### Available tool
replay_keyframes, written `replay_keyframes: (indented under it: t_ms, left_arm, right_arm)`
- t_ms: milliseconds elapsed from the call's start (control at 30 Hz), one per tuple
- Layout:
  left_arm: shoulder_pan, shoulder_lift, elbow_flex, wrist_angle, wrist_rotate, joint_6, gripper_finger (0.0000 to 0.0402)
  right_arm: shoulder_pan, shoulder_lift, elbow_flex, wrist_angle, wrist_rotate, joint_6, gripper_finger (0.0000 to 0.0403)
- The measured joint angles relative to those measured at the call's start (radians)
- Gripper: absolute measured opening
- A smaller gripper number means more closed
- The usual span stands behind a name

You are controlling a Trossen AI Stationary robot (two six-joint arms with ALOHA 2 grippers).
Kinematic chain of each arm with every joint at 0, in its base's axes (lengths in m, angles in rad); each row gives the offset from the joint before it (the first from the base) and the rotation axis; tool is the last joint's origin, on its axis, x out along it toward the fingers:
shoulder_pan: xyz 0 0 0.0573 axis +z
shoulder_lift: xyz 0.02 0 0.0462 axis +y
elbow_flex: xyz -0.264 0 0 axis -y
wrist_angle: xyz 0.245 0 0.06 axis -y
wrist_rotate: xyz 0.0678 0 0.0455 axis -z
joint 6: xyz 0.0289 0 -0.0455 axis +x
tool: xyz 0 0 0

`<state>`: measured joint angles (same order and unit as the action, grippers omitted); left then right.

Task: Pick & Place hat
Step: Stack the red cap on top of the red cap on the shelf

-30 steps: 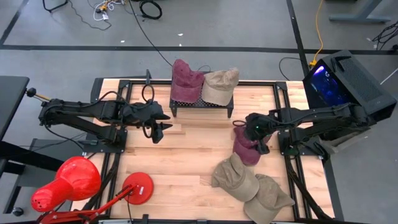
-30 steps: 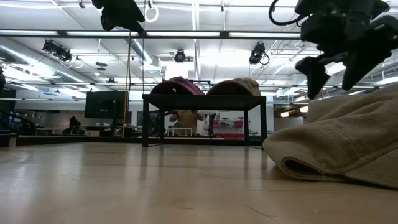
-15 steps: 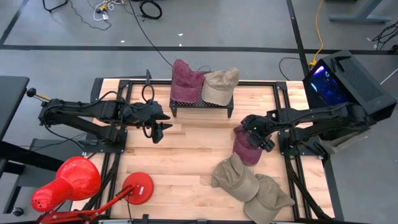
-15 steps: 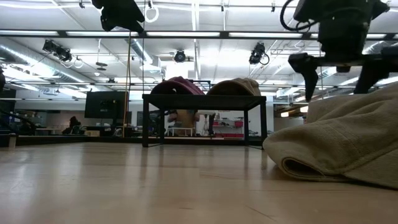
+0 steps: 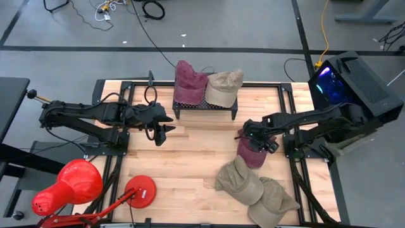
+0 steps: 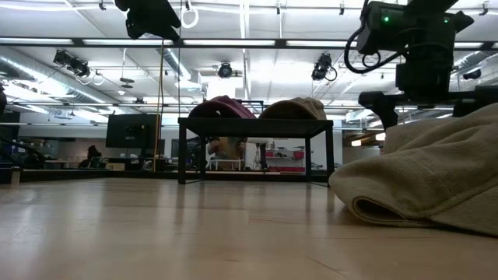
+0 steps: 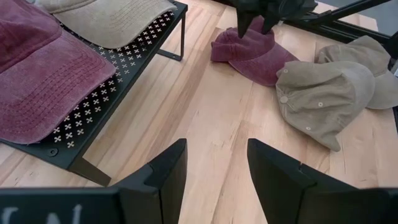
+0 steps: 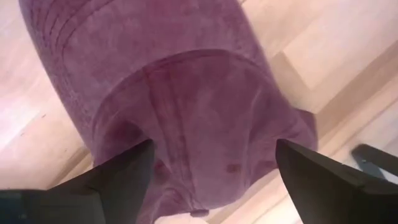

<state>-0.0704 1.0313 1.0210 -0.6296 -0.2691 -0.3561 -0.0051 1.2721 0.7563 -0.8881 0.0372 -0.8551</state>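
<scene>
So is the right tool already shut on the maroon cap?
No, the right tool stands open, fingers either side of the maroon cap.

The right arm reaches in from the table's right side, elbow bent, wrist turned down. The right gripper (image 5: 254, 140) hangs low over the table's right half — its fingers (image 8: 112, 180) spread wide, one to each side, the maroon cap between them. The left arm stretches in from the left edge, roughly level, forearm pointing toward the table's middle. The left gripper (image 5: 166, 123) waits there above the surface — fingers (image 7: 165, 174) partly apart, holding nothing.
</scene>
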Motion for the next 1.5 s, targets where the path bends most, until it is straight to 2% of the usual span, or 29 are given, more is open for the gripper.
replay_keyframes:
  t_ms: [200, 667, 967, 1067, 1500]
  left_arm:
    - [0.000, 0.000, 0.000, 0.000, 0.000, 0.000, 0.0174]
    - [0.000, 0.000, 0.000, -0.004, 0.000, 0.000, 0.0174]
    - [0.000, 0.000, 0.000, -0.004, 0.000, 0.000, 0.0174]
    - [0.000, 0.000, 0.000, -0.004, 0.000, 0.000, 0.0174]
    - [0.000, 0.000, 0.000, -0.003, 0.000, 0.000, 0.0174]
  right_arm:
    - [0.000, 0.012, 0.000, -0.022, 0.000, -0.003, 0.0287]
    - [0.000, 0.012, 0.000, -0.022, 0.000, 0.002, 0.0108]
    - [0.000, 0.012, 0.000, -0.023, 0.000, 0.005, 0.0021]
    - [0.000, 0.012, 0.000, -0.028, 0.000, 0.004, 0.0006]
    - [0.000, 0.011, 0.024, -0.116, -0.030, 0.058, 0.0001]
